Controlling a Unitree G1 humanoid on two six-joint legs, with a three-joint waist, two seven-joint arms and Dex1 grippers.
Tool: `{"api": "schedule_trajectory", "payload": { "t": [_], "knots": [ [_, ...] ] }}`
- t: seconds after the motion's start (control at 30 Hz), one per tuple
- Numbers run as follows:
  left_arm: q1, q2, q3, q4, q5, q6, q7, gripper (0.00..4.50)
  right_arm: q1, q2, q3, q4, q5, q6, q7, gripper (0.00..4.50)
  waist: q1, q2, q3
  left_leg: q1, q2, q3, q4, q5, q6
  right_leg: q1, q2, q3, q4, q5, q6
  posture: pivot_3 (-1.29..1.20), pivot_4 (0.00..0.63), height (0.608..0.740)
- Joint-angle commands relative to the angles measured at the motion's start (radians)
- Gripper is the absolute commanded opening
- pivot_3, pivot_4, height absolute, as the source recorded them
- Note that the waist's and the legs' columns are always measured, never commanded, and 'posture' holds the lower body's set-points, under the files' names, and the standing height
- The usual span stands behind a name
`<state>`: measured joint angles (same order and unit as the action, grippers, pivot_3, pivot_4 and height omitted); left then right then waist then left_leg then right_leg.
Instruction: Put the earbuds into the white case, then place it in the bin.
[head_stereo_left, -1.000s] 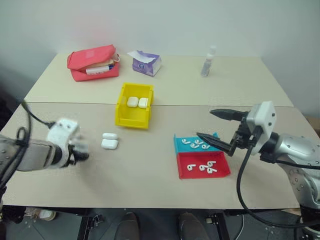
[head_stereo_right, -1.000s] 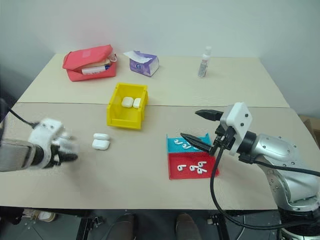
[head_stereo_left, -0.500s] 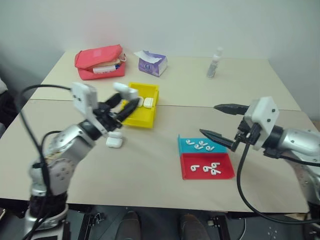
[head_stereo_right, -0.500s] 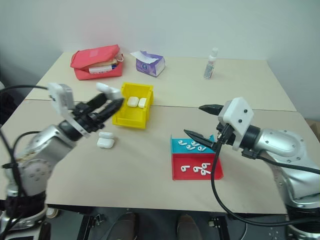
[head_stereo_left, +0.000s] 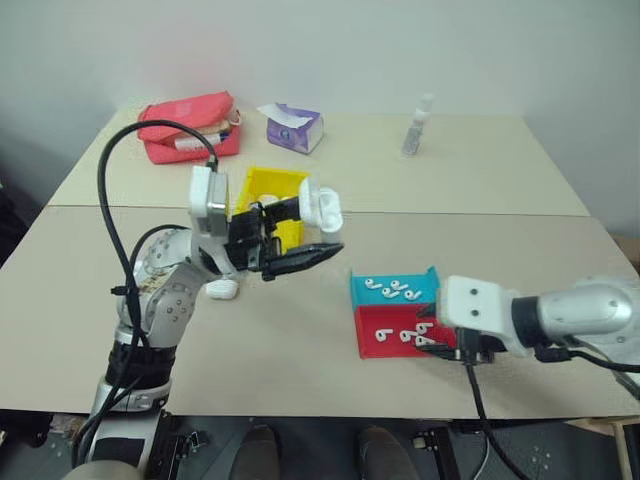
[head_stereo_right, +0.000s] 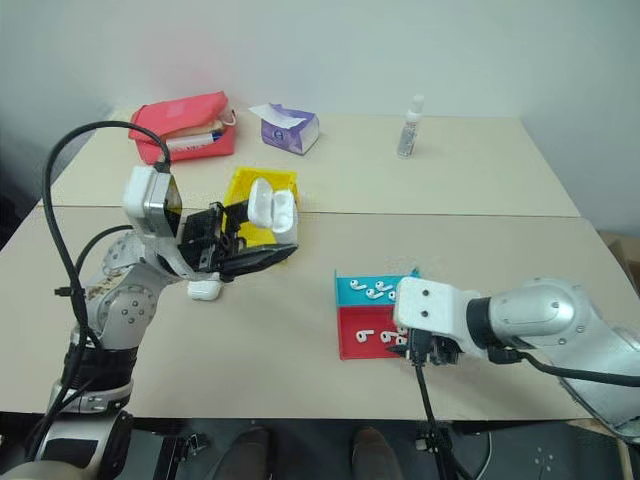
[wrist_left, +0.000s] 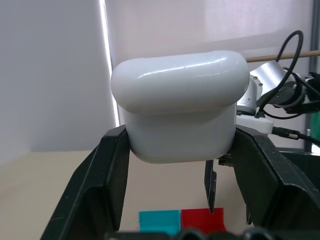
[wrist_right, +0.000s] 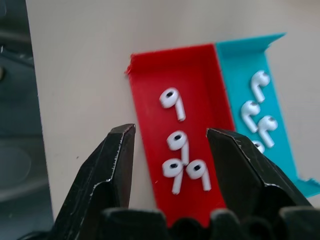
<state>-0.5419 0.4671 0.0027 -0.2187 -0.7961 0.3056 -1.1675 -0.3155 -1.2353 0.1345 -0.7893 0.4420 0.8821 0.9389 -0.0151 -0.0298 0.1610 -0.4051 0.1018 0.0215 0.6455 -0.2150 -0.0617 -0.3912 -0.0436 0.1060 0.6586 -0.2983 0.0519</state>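
White case — pinched between the left fingers, lid open.

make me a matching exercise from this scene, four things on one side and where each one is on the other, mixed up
Things:
1. white case
2. earbuds
3. spray bottle
4. pink pouch

Places:
A. far left corner of the table
B. lying in the red tray
C. gripped by the left gripper
D. standing at the far edge of the table, right of the tissue pack

Pairs: 1-C, 2-B, 3-D, 4-A
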Motion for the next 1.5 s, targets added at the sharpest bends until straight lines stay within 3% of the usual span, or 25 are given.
{"api": "schedule_trajectory", "payload": {
  "t": [0.03, 0.2, 0.43, 1.5],
  "knots": [
    [0.006, -0.001, 0.009, -0.073, -0.035, 0.001, -0.027, 2.75, -0.058, -0.019, 0.051, -0.017, -0.036, 0.071, -0.009, 2.93, 0.000, 0.000, 0.000, 0.000, 0.000, 0.000, 0.000, 0.000, 0.000, 0.000, 0.000, 0.000, 0.000, 0.000, 0.000, 0.00, 0.150, 0.740],
    [0.030, -0.010, 0.009, -0.097, -0.032, 0.014, -0.002, 2.75, -0.137, 0.002, 0.239, 0.008, -0.146, 0.144, -0.033, 2.93, 0.001, 0.000, 0.000, 0.001, 0.000, 0.000, 0.000, 0.000, 0.000, 0.000, 0.000, 0.000, 0.000, 0.000, 0.000, 0.00, 0.150, 0.740],
    [0.060, -0.003, 0.015, -0.148, -0.032, 0.044, 0.045, 2.75, -0.171, 0.041, 0.325, 0.044, -0.185, 0.202, -0.026, 2.93, 0.001, 0.000, 0.000, 0.000, 0.000, -0.001, 0.000, 0.000, 0.000, 0.000, 0.000, 0.000, 0.000, 0.000, 0.000, 0.00, 0.150, 0.740],
    [0.140, 0.018, 0.038, -0.268, -0.082, 0.109, 0.181, 2.75, -0.223, 0.128, 0.376, 0.197, -0.284, 0.140, 0.065, 2.93, 0.002, 0.000, 0.000, 0.000, 0.000, -0.001, 0.000, 0.000, 0.000, 0.000, 0.000, -0.001, 0.000, 0.000, 0.000, 0.00, 0.150, 0.740]
  ]
}}
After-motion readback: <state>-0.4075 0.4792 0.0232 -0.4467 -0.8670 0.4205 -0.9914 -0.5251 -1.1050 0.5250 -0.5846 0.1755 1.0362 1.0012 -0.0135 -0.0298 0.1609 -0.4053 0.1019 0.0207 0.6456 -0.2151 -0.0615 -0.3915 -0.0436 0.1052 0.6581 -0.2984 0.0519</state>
